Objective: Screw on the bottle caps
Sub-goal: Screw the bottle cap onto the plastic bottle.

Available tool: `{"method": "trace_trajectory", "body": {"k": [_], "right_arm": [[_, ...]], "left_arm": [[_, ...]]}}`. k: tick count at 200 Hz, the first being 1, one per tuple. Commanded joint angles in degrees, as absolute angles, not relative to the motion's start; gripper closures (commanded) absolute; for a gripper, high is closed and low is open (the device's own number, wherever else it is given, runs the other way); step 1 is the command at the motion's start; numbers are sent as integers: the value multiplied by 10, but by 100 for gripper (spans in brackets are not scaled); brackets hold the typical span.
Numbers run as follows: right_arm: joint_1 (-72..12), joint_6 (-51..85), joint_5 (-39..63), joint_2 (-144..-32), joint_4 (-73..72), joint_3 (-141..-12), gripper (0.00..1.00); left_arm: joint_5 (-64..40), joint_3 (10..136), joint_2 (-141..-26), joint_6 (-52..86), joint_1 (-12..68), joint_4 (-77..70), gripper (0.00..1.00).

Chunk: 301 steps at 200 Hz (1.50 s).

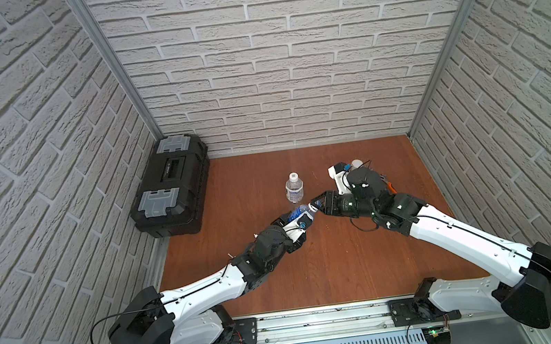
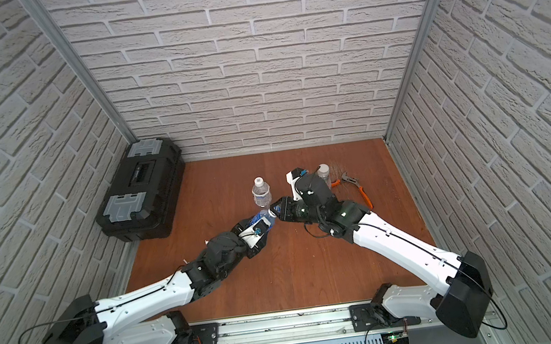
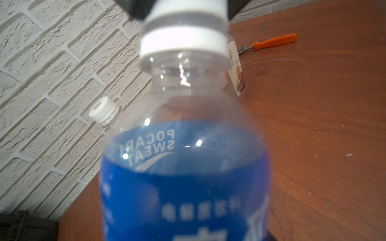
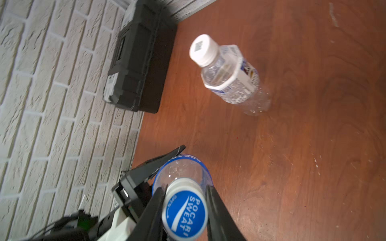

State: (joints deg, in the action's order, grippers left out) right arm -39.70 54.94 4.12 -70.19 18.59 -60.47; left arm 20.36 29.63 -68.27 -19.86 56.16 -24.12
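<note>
My left gripper point(image 1: 293, 219) is shut on the blue-labelled bottle point(image 1: 302, 209), holding it tilted above the table with its neck towards the right arm. That bottle point(image 3: 183, 198) fills the left wrist view and hides the jaws. The blue cap with a white mark point(image 4: 184, 212) sits on its neck, and my right gripper point(image 4: 184, 208) is opening around it, one finger on each side. The white-labelled bottle point(image 1: 293, 188) stands upright behind with its small white cap point(image 4: 202, 50) on. A third bottle point(image 2: 323, 172) with a wider white cap stands behind my right wrist, mostly hidden.
A black toolbox point(image 1: 171, 186) lies at the back left against the wall. Orange-handled pliers point(image 2: 359, 187) lie on the wooden table point(image 1: 315, 269) at the back right, beside my right arm. Brick walls close in three sides.
</note>
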Motion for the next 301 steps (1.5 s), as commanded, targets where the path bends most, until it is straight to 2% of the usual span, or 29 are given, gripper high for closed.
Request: {"method": "trace_trajectory", "body": {"k": [1,31,57,82,115,128,157,178,219,268,301], "right_arm": [[-426,710,-54,-725,141,-596,66],[-430,696,-82,-724,181,-638,54],[-428,551,-128,-690,184,-662,39],[-410,395,-159,-634,164,-642,28],[-346,239,-63,-586,179,-637,21],[-321,144,25,-582,186,-632,21],[-291,-166,227,-583,243,-621,19],[-267,-309,350,-601,314,-649,18],[-250,-320,481,-691,395,-744,33],[-250,-284,542,-743,368,-755,36],[-250,-269,565,-775,371,-776,42]], "left_arm": [[192,340,-705,-324,624,-343,40],[225,335,-727,-344,633,-337,40],[217,332,-726,-311,608,-289,40],[134,323,-704,-247,556,-219,41],[-14,304,-667,-179,482,-182,41],[-84,306,-659,-162,454,-166,41],[-281,320,-650,-126,382,-135,41],[-346,328,-653,-108,351,-126,41],[-368,332,-643,-96,343,-144,41],[-398,330,-634,-80,340,-176,41],[-405,331,-631,-76,340,-178,41]]}}
